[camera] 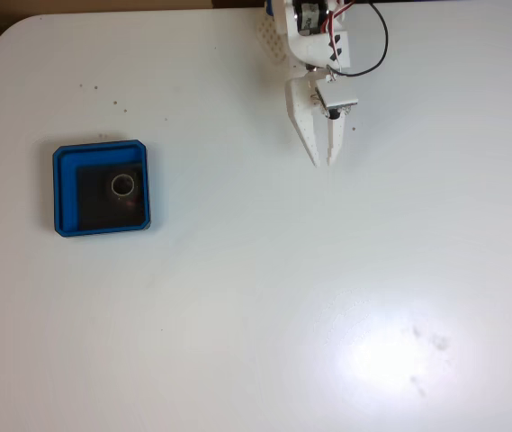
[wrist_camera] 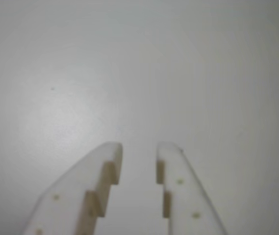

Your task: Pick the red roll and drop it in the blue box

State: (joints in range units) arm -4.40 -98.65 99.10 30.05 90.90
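My claw (camera: 322, 163) hangs over bare white table (camera: 264, 297) near the top edge in the fixed view, its fingers (wrist_camera: 171, 186) a narrow gap apart and holding nothing. The roll (camera: 123, 185) lies inside the box (camera: 66, 191), far to the left.

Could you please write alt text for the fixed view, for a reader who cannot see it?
A red roll sits inside a blue box at the left of a white table. At the top, right of centre, a white gripper points down the picture, slightly open and empty, far from the box.
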